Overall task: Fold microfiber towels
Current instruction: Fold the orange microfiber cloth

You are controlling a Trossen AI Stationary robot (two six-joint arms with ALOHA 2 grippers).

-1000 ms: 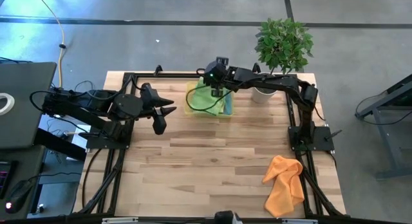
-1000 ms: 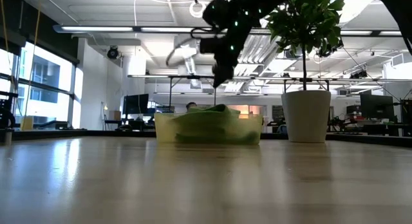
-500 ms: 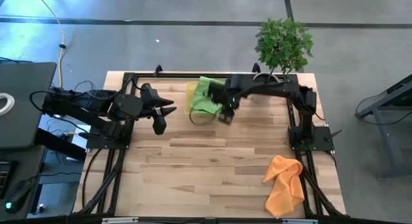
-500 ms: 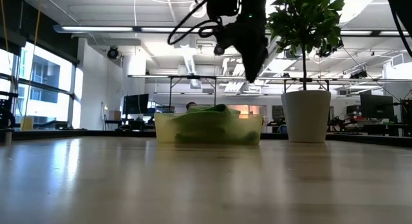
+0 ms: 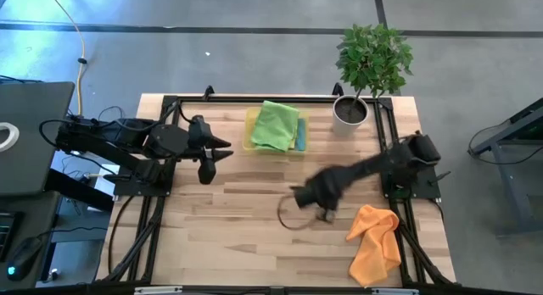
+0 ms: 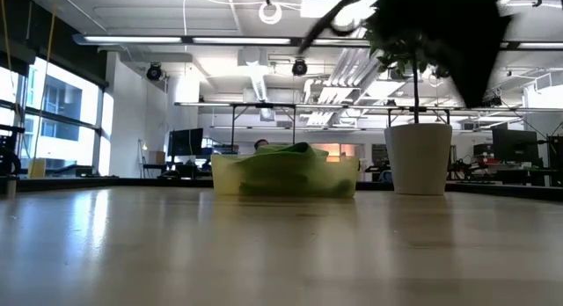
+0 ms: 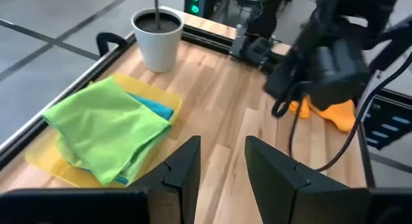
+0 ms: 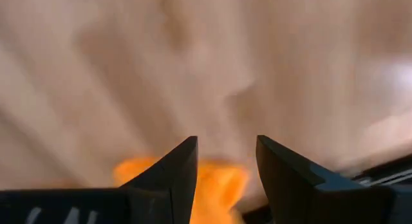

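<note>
A folded green towel (image 5: 276, 125) lies on top of a stack in the yellow tray (image 5: 251, 134) at the far middle. A blue towel's edge (image 5: 300, 137) shows under it, and the pair also shows in the left wrist view (image 7: 106, 130). A crumpled orange towel (image 5: 376, 240) lies on the table near the right front corner. My right gripper (image 5: 314, 202) is open and empty above the table's middle right, left of the orange towel (image 8: 212, 179). My left gripper (image 5: 216, 157) is open and empty, left of the tray. A yellow towel is not in view.
A potted plant (image 5: 352, 111) stands at the far right, beside the tray. Black frame rails (image 5: 161, 202) run along the table's left, right and far sides. Bare wood lies between the tray and the orange towel.
My right gripper has swept fast from above the tray at the far edge toward the near right, down toward the orange towel, staying empty. The green towel has stayed in the tray.
</note>
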